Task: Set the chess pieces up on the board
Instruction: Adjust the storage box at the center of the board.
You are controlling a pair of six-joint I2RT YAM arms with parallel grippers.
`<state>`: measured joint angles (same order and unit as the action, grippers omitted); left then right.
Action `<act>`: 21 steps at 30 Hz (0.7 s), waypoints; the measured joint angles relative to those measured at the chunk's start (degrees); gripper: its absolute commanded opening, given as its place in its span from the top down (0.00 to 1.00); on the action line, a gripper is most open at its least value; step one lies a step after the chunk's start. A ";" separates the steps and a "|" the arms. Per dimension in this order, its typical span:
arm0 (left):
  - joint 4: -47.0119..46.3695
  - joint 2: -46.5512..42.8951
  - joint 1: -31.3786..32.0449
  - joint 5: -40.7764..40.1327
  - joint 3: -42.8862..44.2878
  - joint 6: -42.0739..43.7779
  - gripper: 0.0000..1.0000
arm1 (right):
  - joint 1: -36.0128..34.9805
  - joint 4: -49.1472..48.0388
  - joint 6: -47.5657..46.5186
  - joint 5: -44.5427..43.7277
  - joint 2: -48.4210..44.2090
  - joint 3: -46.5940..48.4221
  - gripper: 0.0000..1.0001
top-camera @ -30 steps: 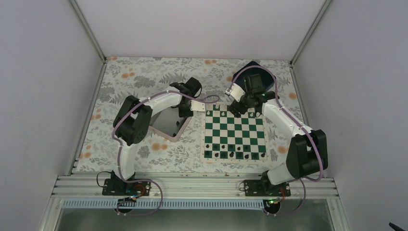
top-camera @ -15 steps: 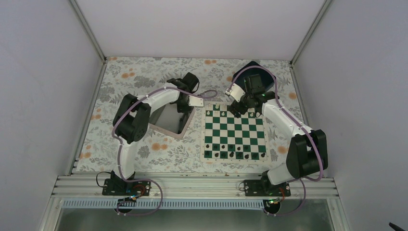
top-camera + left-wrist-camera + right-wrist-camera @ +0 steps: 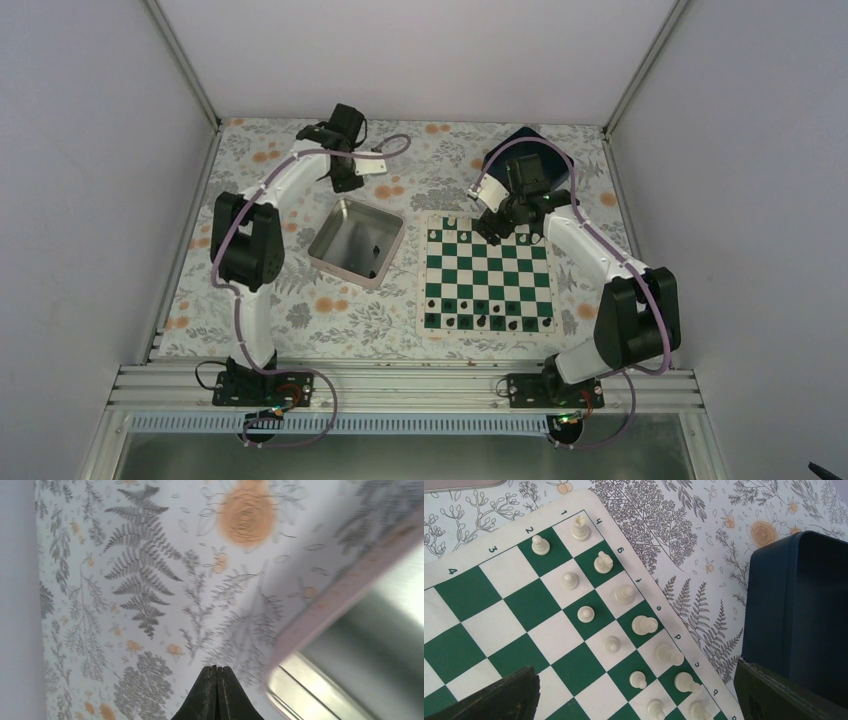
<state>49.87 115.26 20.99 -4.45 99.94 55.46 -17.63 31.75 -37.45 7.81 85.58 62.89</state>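
The green and white board [image 3: 488,268] lies right of centre. Several tiny black chess pieces [image 3: 482,322] stand on its two near rows. Two black pieces lie inside the silver tin [image 3: 340,222]. My left gripper [image 3: 343,178] is shut and empty, over the floral cloth behind the tin; in the left wrist view its gripper [image 3: 216,672] sits beside the tin's corner [image 3: 320,645]. My right gripper [image 3: 497,228] hangs wide open above the board's far edge. In the right wrist view the gripper [image 3: 639,700] spans small white pieces [image 3: 585,613] on the board [image 3: 524,600].
A dark blue bin [image 3: 530,150] stands behind the board's far right corner and fills the right side of the right wrist view [image 3: 809,605]. The floral cloth [image 3: 260,300] covers the table between white side walls.
My left arm has swung from over the tin toward the far left of the table, uncovering the tin. The right arm has not moved.
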 measured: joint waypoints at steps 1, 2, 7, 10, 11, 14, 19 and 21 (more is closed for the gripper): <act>0.09 1.46 -0.70 0.07 1.88 0.24 0.98 | 0.00 0.02 0.00 -0.02 0.02 0.00 0.00; 0.13 2.93 -1.14 0.20 3.48 0.42 0.98 | 0.00 0.04 0.00 -0.04 0.04 0.00 0.00; 1.99 11.54 -1.81 1.14 10.45 0.98 0.98 | 0.00 0.00 0.00 -0.17 0.15 0.00 0.00; 4.13 15.93 -1.81 1.77 13.88 1.14 0.98 | 0.00 0.00 0.00 -0.46 0.52 0.00 0.00; 4.70 16.83 -1.81 1.86 14.56 1.16 0.98 | 0.00 0.00 0.00 -0.55 0.66 0.00 0.00; 7.17 18.67 -1.81 2.14 16.46 1.38 0.98 | 0.00 0.00 0.00 -0.87 0.96 0.00 0.00; 10.54 18.82 -1.95 2.54 16.83 2.03 0.98 | 0.00 0.02 0.00 -1.05 0.98 0.00 0.00; 11.02 18.64 -2.05 2.56 15.91 2.27 0.98 | -0.07 0.02 0.00 -1.01 0.98 0.00 0.00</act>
<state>60.88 133.91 18.94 -1.89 115.85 57.74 -17.69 31.77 -37.45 6.81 86.56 62.89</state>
